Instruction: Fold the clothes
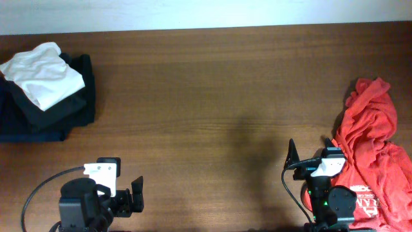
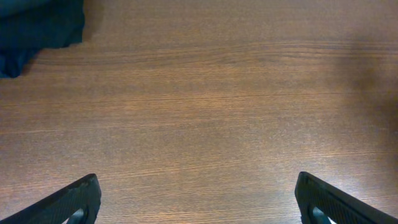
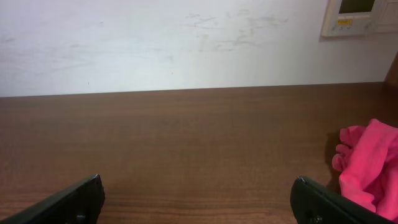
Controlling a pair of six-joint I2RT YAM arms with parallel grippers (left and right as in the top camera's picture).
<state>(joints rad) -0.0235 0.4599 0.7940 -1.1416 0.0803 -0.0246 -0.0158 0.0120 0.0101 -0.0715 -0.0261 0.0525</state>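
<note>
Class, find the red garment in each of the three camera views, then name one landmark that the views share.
Overhead: the red garment lies crumpled at the right edge of the picture.
Left wrist: not in it.
Right wrist: the garment fills the lower right corner, looking pinker here.
Shared landmark: the brown wooden table, seen in all three views.
</note>
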